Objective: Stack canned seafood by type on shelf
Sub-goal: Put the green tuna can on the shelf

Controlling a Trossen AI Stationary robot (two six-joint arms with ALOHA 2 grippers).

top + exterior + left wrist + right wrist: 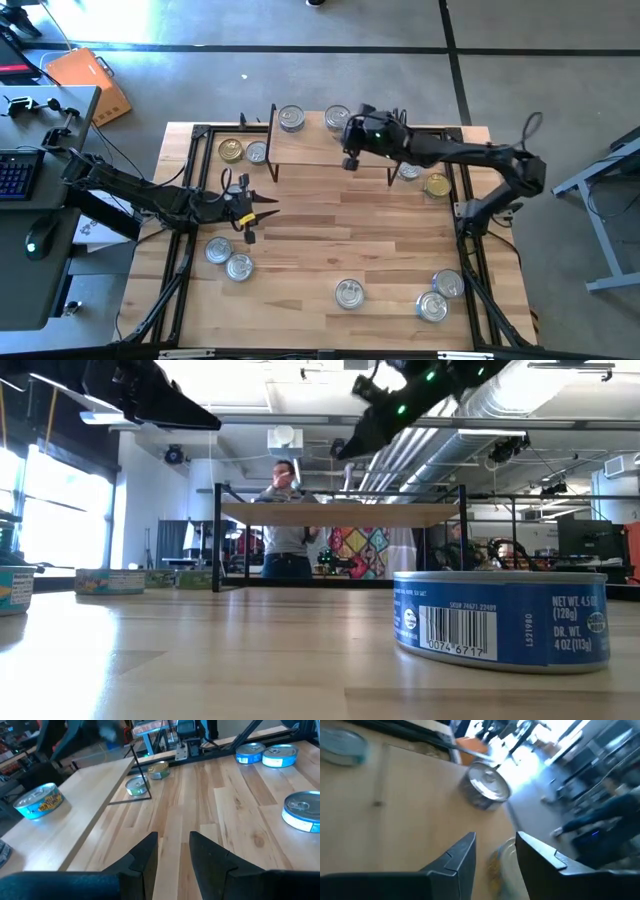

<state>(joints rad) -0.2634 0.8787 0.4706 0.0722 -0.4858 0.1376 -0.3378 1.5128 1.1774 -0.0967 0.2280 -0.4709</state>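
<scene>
The light-wood shelf stands at the table's far side with two silver-lidded tins on its far edge. My right gripper hovers open and empty above the shelf top, short of one tin. My left gripper hangs open and empty over bare tabletop, left of centre. Other tins sit flat on the table: a gold and a silver one left of the shelf, two near my left arm.
More tins lie at the near edge, near right, and right of the shelf, one silver and one gold. Black frame rails border the table. A person stands beyond the table.
</scene>
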